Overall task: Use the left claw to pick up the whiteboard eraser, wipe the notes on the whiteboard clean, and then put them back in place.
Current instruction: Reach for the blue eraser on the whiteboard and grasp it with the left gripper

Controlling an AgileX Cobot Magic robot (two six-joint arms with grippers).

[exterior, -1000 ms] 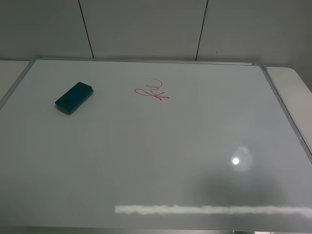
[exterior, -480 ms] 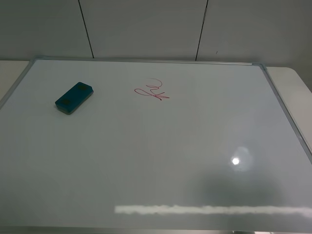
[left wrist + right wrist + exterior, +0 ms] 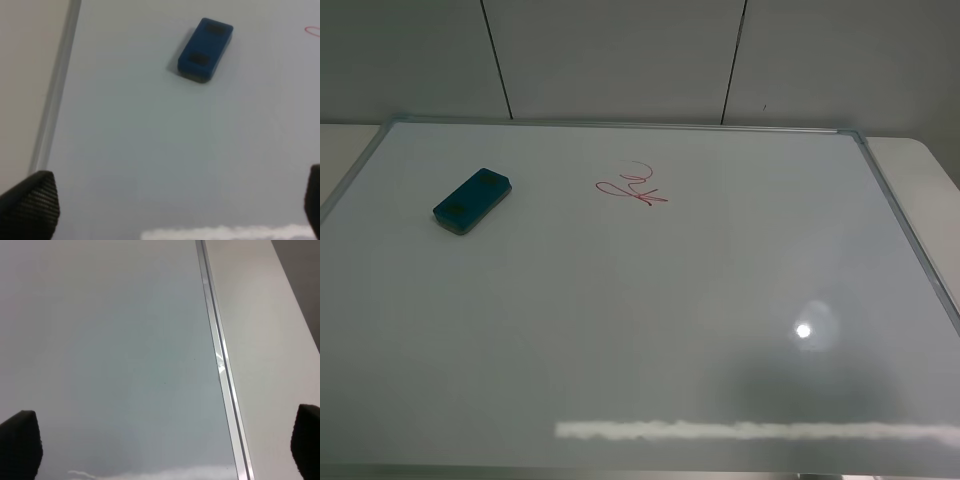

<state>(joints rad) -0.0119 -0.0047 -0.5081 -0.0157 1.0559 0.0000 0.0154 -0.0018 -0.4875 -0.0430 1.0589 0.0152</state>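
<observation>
A: Showing the whiteboard eraser (image 3: 472, 200) lying flat on the whiteboard (image 3: 650, 300), far left, well apart from the notes (image 3: 632, 187) on its right.
B: Showing the left claw (image 3: 170, 207) gaping wide, gripping nothing; the right gripper (image 3: 164, 445) gaping wide too.

On my high camera the whiteboard (image 3: 620, 320) lies flat and fills most of the view, its silver rim (image 3: 620, 123) running along the far edge; the whiteboard eraser (image 3: 472, 200) sits on the board towards the far left corner, turned at an angle, with two dark marks on its top. The notes (image 3: 632, 188), a red scribble, lie to its right, apart from it and unwiped; I see a spot of glare (image 3: 804, 330) and a pale streak (image 3: 750, 430) on the near right, and a panelled wall (image 3: 620, 60) behind.
</observation>
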